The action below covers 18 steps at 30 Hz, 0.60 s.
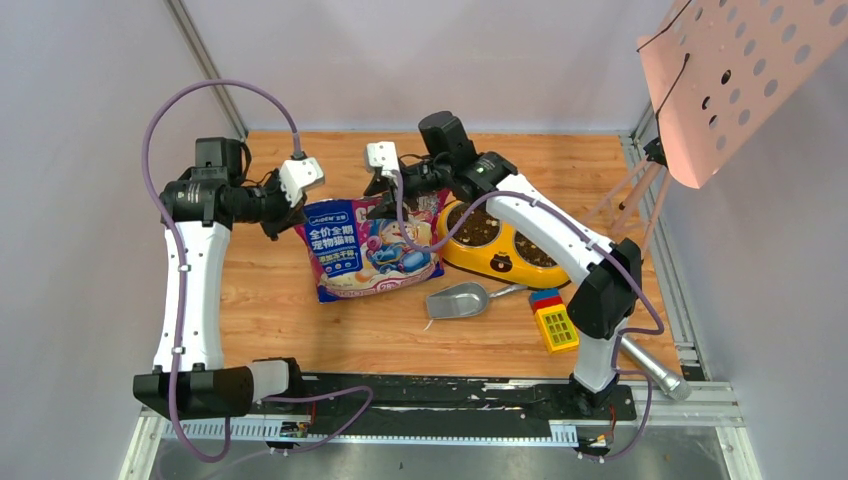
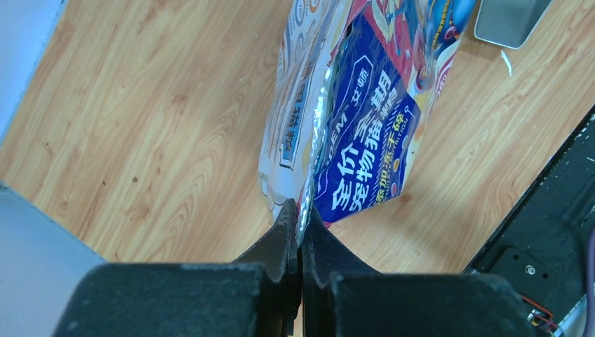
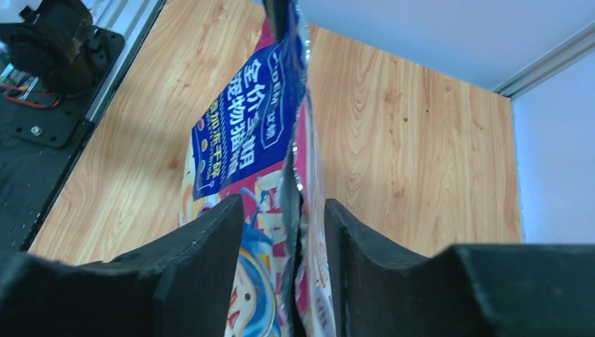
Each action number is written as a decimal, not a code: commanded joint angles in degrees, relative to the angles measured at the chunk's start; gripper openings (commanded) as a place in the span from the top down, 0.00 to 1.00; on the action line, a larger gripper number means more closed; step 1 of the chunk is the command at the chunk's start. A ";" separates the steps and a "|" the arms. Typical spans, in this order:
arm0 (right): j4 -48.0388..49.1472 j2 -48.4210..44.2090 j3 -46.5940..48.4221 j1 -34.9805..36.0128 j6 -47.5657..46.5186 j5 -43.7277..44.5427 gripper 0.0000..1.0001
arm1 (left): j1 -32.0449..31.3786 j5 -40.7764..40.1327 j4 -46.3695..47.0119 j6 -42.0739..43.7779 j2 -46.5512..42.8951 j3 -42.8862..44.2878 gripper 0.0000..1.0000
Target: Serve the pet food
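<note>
Top external: one food bag (image 1: 366, 252) (one scoop (image 1: 457, 300))

The table (image 1: 300, 330) is a light wood-grain board, warm orange-brown, evenly lit with hardly a shadow on it. Pale grey walls (image 1: 420, 60) close it in at the back and on both sides, and a silver aluminium post (image 1: 207, 65) slants up at the back left corner. A black base plate (image 1: 430, 400) lies along the near edge, and an aluminium rail (image 1: 685, 330) runs down the right side. At the upper right, a pink perforated panel (image 1: 740, 70) leans over on thin legs (image 1: 625, 190).
</note>
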 commanded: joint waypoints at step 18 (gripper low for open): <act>11.39 2.91 2.62 2.24 10.77 -0.08 1.00 | -6.88 10.05 13.44 -7.69 -2.64 -1.73 0.61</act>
